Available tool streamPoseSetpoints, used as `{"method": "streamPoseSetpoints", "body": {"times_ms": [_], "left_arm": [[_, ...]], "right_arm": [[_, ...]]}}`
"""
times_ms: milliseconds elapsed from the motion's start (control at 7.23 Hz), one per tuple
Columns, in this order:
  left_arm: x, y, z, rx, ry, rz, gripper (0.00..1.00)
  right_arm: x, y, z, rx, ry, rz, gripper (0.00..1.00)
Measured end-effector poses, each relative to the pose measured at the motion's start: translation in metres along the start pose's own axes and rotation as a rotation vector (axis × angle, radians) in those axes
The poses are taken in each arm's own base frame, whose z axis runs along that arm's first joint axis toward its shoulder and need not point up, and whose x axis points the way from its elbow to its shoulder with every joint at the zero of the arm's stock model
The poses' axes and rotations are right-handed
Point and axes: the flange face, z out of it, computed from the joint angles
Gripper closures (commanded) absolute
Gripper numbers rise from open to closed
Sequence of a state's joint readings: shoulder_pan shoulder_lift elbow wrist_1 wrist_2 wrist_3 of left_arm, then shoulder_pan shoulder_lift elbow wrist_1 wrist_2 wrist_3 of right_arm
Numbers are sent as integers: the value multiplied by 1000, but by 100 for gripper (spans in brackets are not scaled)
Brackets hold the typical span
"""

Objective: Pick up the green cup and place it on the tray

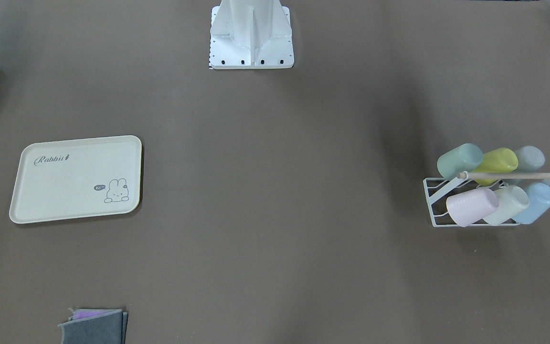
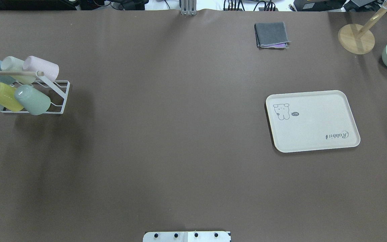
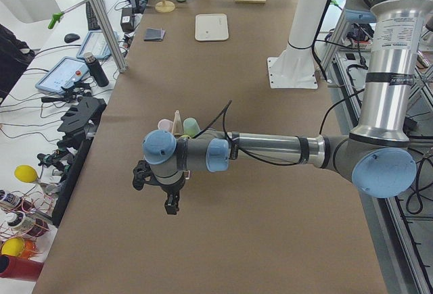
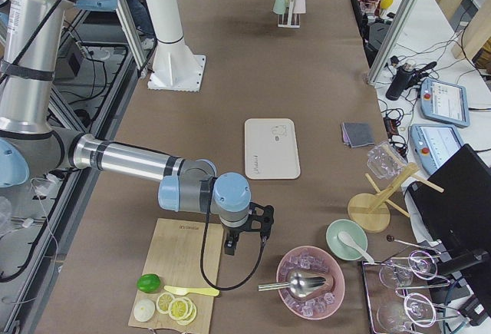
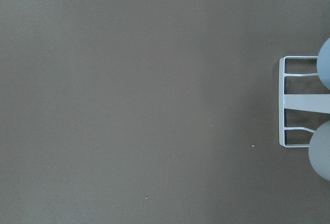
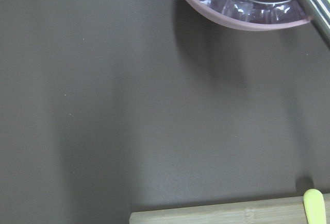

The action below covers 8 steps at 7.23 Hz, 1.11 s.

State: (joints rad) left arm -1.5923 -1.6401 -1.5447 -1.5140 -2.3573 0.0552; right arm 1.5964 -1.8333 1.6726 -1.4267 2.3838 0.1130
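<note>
Overhead exterior shows the green cup [image 2: 32,99] tipped on the rack [image 2: 53,85] at the table's left edge. It sits at the rack's end nearest the table's middle and touches a yellow cup [image 2: 3,96]. The tray [image 2: 314,124] lies well apart, toward the right edge. We judge the main risk to be fingers catching the yellow cup too, or the green cup snagging on its wire and dragging the light rack along; the wooden bar [image 2: 8,72] above could also block a reach from the top. The left gripper [image 3: 171,206] and right gripper [image 4: 229,248] appear only in the side views, so we cannot tell how their jaws stand, though we see nothing held. The green cup's mouth is hidden, and the left wrist view cuts two cups off at its edge.
</note>
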Motion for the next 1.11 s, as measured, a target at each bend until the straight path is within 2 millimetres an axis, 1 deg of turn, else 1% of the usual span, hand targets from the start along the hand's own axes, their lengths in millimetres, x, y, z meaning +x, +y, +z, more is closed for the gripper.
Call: {"method": "streamPoseSetpoints", "body": {"times_ms": [138, 415, 554, 830, 969, 1107], "left_arm": [[0, 0, 0, 1, 0, 1, 2], [5, -1, -5, 9, 0, 8, 2], [7, -2, -7, 13, -1, 12, 2], [16, -3, -16, 27, -2, 23, 2], [29, -2, -25, 27, -3, 22, 2], [51, -3, -35, 12, -8, 18, 2]], "right_arm": [[-9, -5, 3, -9, -16, 0, 0], [-40, -15, 12, -38, -55, 14, 0], [-61, -20, 20, -49, -70, 3, 0], [-114, -24, 48, -57, -88, -4, 0], [-142, -25, 64, -51, -92, -30, 0], [-168, -31, 78, -41, -88, -74, 0]]}}
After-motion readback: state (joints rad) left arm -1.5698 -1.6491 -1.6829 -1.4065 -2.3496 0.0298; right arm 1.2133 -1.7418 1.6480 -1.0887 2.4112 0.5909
